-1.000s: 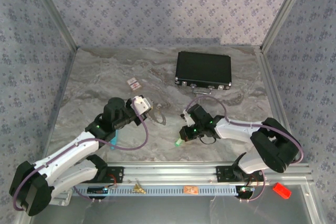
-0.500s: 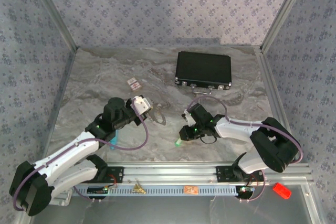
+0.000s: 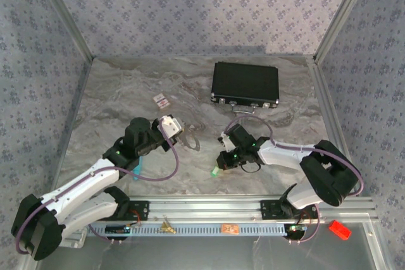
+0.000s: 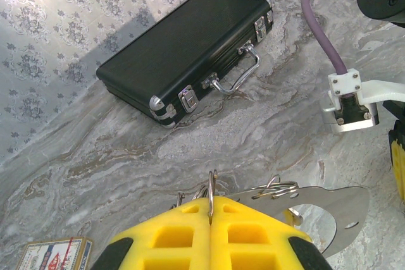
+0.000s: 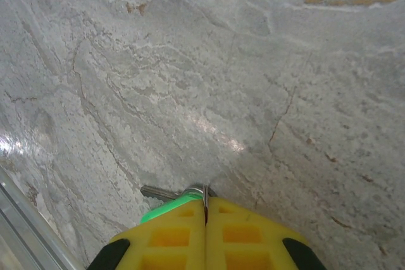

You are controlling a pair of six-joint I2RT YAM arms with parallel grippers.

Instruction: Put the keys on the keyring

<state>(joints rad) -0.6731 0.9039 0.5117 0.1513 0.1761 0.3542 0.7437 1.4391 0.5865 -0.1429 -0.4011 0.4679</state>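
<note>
Top external view: near the middle of the table, the left gripper (image 3: pixel 181 133) holds the keyring (image 3: pixel 192 143). Just to its right, the right gripper (image 3: pixel 221 165) dips to the table at the green key (image 3: pixel 216 171).

Left wrist view: the yellow pads are pressed together, pinching a thin wire loop of the keyring upright.

Right wrist view: the pads are closed on a thin metal piece beside the green key's head, low over the table.

The step in hand looks like gripping the key. Next, its hole must be carried over and lined up finely with the ring.

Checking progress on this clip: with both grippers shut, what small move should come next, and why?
Probably carry the right gripper, shut on the green-headed small key, leftward toward the silvery-grey metal keyring pinched in the left gripper; bare marble table separates them.
</note>
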